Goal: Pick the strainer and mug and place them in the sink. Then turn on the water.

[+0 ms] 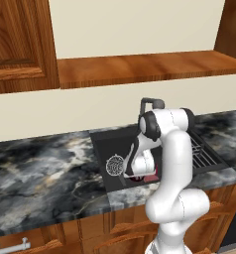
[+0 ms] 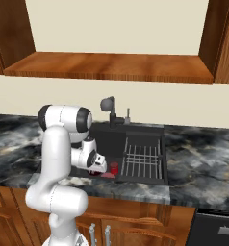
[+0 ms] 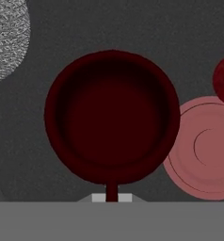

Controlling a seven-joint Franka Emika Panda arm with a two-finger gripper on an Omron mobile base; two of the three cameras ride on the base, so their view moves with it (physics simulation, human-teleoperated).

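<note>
Reaching down into the sink [image 1: 102, 144] from above, arm folded over the front edge of the dark marbled counter [image 1: 40, 178]. Gripper [image 3: 112, 196] low inside the black basin, jaws pressed together on the thin handle of the mug [image 3: 112, 117], seen from straight above as a dark maroon ring with its handle running down between the finger tips. Mug just above or on the sink floor; hard to tell which from this angle. Strainer [image 1: 115, 164] lying in the basin at the left of the hand, its silvery mesh bowl also showing at the upper left corner of the hand view [image 3: 8, 37], apart from the mug. Pink round disc [image 3: 205, 148] flat on the sink floor just beside the mug, possibly the drain, with a brighter red small thing [image 2: 114, 167] near it, next to the ribbed wire rack [image 2: 143, 161]. Dark faucet [image 2: 109, 109] standing at the back rim of the sink, spout over the basin. Wooden cabinets [image 1: 21, 44] and a shelf above the counter.
</note>
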